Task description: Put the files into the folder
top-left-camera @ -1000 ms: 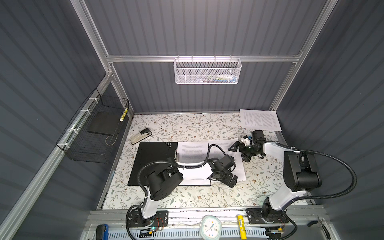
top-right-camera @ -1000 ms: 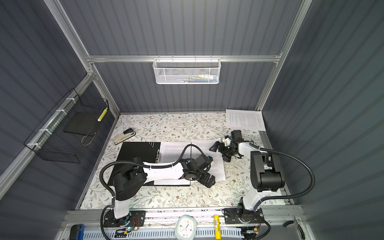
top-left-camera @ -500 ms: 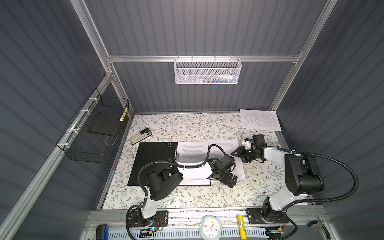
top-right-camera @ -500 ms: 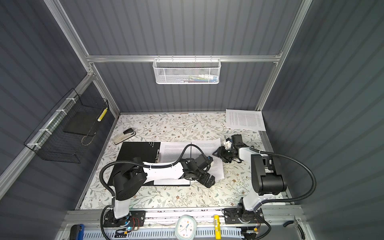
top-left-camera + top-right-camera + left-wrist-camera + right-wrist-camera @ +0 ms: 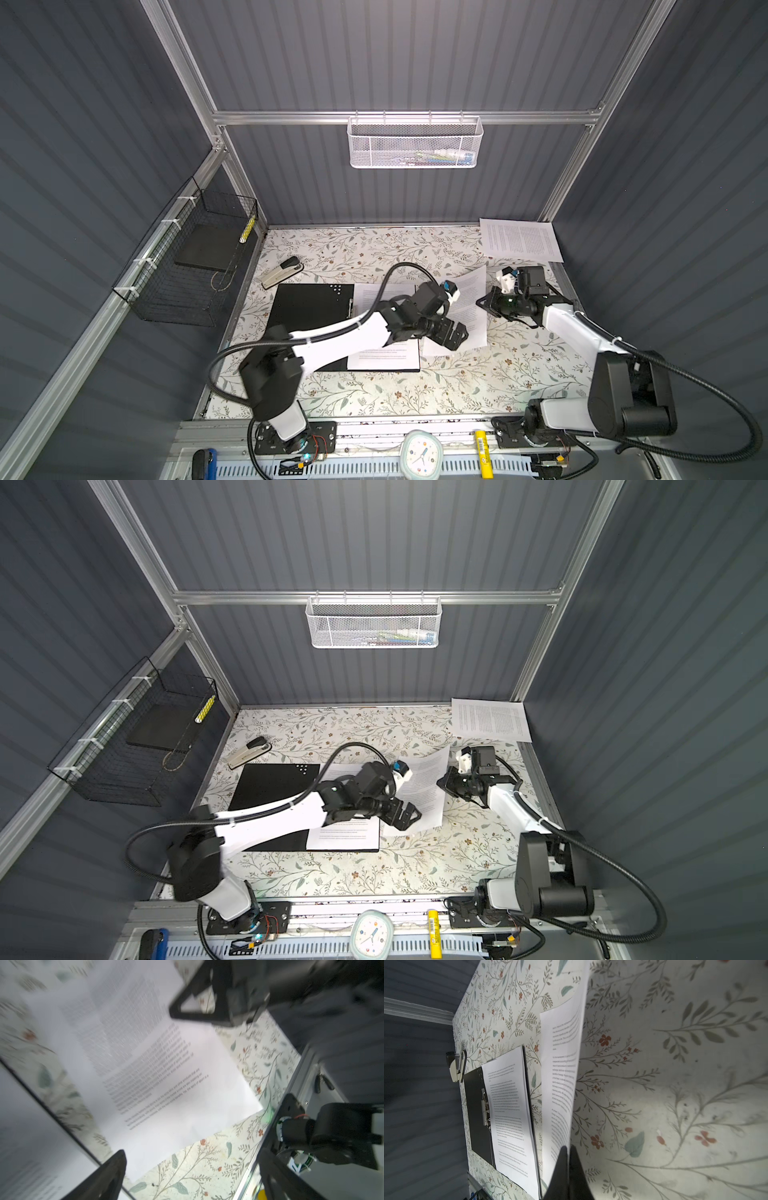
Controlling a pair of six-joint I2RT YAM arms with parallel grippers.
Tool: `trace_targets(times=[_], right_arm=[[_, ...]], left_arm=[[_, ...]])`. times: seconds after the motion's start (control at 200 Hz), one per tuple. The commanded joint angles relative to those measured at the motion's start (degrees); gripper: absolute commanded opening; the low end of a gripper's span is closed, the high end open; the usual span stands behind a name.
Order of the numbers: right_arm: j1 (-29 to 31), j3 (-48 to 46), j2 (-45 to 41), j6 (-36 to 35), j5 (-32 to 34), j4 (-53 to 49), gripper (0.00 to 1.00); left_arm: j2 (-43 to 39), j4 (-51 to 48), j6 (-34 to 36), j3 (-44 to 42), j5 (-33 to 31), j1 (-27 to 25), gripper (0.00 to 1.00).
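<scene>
Both top views: folder (image 5: 309, 309) lies open, black inside up, left of centre on the table (image 5: 374, 399). Filed sheets (image 5: 386, 358) sit on its right half. Loose sheet (image 5: 471, 299) lies askew just right of it.

Left wrist: left gripper (image 5: 191, 1176) hangs over the loose sheet, jaws spread wide, holding nothing.

Right wrist: right gripper (image 5: 568, 1159) is pressed together, pinching the loose sheet's edge, which curls up off the table.

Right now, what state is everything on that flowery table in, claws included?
folder: open, flat, black inside up
filed sheet: lying in folder
loose sheet: edge pinched, curling up
far sheet: flat, untouched
stapler: closed
left gripper: open above loose sheet
right gripper: shut on loose sheet
</scene>
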Motion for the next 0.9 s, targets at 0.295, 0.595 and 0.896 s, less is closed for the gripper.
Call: trace_targets(times=[0.295, 0.595, 0.896], right_arm=[[22.63, 17.47, -5.89, 11.83, 6.62, -4.79, 0.00], [30.61, 24.15, -0.57, 19.68, 0.48, 9.55, 0.00], [24.31, 5.00, 7.56, 22.44, 1.16, 25.40, 0.00]], left_arm=[[-28.59, -10.66, 11.94, -16.48, -38.96, 0.33, 1.00], [-36.81, -17.26, 11.94, -20.48, -46.42, 0.33, 1.00], [-37.54, -15.96, 13.90, -21.03, -46.08, 0.28, 1.00]])
